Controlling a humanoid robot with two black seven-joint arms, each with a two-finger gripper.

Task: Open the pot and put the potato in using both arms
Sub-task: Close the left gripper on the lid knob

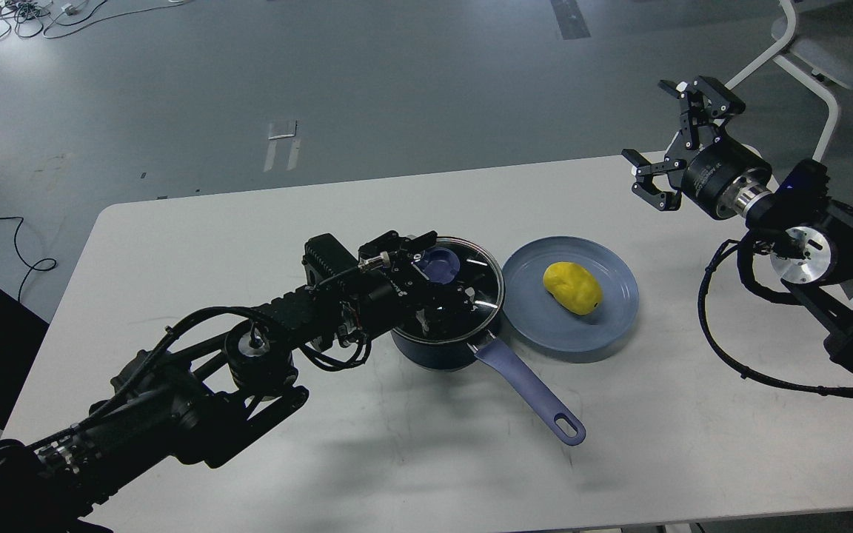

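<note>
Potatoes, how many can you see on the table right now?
1. The potato lies on the blue plate, right of the pot. The left gripper covers much of the lid, so the pot's inside is partly hidden.

left arm [175, 385] reaches inward; right gripper [667, 141] raised, jaws spread.

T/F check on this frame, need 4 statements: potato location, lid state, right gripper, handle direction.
1. The potato lies on the blue plate. True.
2. The glass lid is off the pot and lying on the table. False: the lid sits on the pot, with the left gripper over it at the knob.
3. The right gripper is open and holds nothing. True.
4. The pot handle points toward the far edge of the table. False: it points toward the near edge, to the right.
</note>
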